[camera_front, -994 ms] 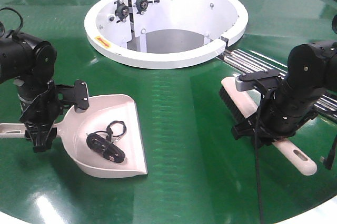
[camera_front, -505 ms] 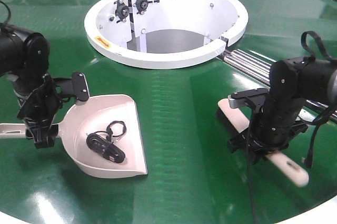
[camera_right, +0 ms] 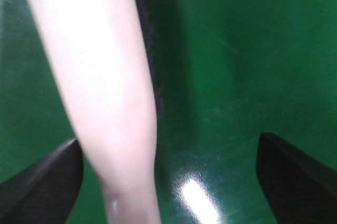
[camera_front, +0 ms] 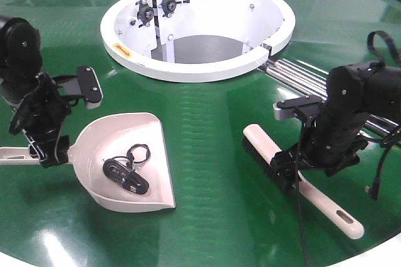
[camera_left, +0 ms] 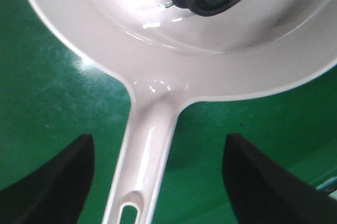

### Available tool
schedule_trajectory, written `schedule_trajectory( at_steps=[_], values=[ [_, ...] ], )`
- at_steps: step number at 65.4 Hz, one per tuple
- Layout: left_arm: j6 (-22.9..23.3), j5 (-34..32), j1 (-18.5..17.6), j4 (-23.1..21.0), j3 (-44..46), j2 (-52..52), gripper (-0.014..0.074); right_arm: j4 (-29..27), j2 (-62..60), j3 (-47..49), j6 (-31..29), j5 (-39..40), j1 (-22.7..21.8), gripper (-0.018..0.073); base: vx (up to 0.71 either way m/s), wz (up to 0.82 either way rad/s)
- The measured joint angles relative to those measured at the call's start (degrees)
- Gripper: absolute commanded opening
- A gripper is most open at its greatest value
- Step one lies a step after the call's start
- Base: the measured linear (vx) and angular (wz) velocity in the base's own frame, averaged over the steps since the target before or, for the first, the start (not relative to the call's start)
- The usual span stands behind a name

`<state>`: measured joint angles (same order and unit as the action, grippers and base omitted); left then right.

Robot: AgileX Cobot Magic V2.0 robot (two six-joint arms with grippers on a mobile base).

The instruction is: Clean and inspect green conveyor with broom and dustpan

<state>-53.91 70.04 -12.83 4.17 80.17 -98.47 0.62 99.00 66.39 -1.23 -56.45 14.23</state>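
The green conveyor [camera_front: 213, 123] fills the scene, with its white ring hub [camera_front: 194, 71] at the far centre and silver rails [camera_front: 301, 73] running out from the hub toward the right. The dustpan [camera_front: 106, 141] lies flat on the belt at the near left, its lip toward the right and its long handle pointing left. A coiled black cable [camera_front: 125, 176] sits inside the pan. The left claw [camera_front: 49, 154] hangs over the handle just where it leaves the pan. In the left wrist view its fingers [camera_left: 52, 176] stand wide apart on either side of the handle and clear of it, so it grips nothing. The broom [camera_front: 260, 141] lies on the belt at the near right, well apart from the dustpan, bristle end toward the hub and slotted handle end toward the near right edge. The right claw [camera_front: 291, 170] is low over the broom where the bristles meet the handle. In the blurred right wrist view its fingers [camera_right: 295, 176] are spread wide; the broom runs close beside the left one, and whether they touch I cannot tell.
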Motion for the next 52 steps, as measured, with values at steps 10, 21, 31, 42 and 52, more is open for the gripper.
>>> schedule_trajectory(
  at_steps=[10, 21, 31, 42, 52],
  values=[
    [1.27, 0.26, 0.0, -1.59, 0.0, 3.83, 0.0493, 0.02, -5.22, 0.0, 0.0, 1.04, 0.0, 0.061, 0.0, 0.0],
    [7.73, 0.44, 0.0, -4.17, 0.0, 9.71, 0.0491, 0.02, -13.77, 0.0, 0.0, 3.83, 0.0, 0.0559, 0.0, 0.0],
    [13.61, 1.0, 0.0, -7.22, 0.0, 14.43, 0.0491, 0.14, -22.19, -1.23, 0.0, 6.7, 0.0, 0.0546, 0.0, 0.0],
    [22.27, 1.42, 0.0, -7.57, 0.0, 16.99, 0.0491, 0.27, -31.38, -7.39, 0.0, 12.21, 0.0, 0.0546, 0.0, 0.0],
    [27.31, -0.29, 0.0, -10.06, -0.2, 20.24, 0.0491, 0.27, -40.59, -15.94, 0.0, 20.3, 0.0, 0.0546, 0.0, 0.0]
  ],
)
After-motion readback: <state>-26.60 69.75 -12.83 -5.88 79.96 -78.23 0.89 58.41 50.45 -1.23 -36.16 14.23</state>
